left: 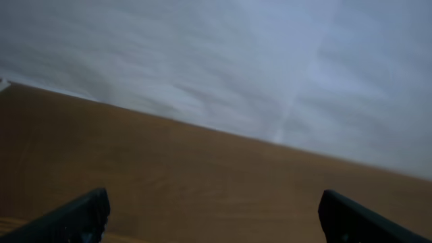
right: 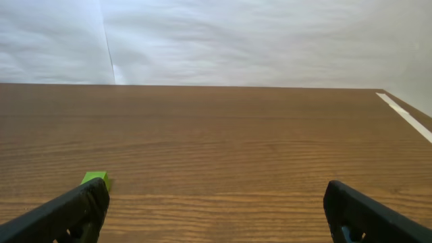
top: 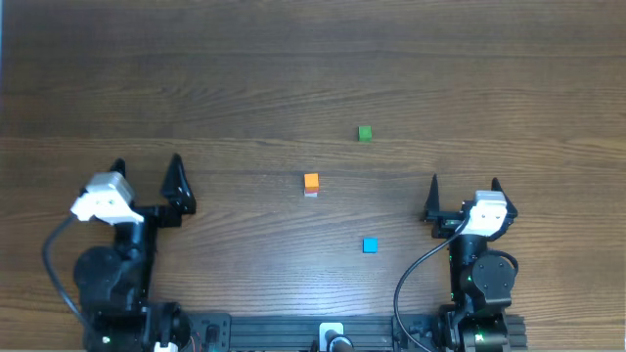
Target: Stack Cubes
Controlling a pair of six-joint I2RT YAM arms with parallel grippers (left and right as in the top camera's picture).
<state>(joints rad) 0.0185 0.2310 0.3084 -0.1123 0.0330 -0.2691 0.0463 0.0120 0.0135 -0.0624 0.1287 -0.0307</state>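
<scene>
An orange cube (top: 311, 181) sits on top of a pale cube (top: 311, 194) near the middle of the wooden table. A green cube (top: 365, 133) lies farther back and to the right; its lime face (right: 96, 179) also peeks over one finger in the right wrist view. A blue cube (top: 370, 244) rests nearer the front, right of centre. My left gripper (top: 147, 172) stands open at the left, well clear of the cubes. My right gripper (top: 464, 187) stands open at the right, with nothing between its fingers (right: 67, 212).
A pale strip (right: 405, 116) runs along the table's far right edge in the right wrist view. A white wall rises behind the table. Bare wood (top: 293, 68) stretches across the back of the table.
</scene>
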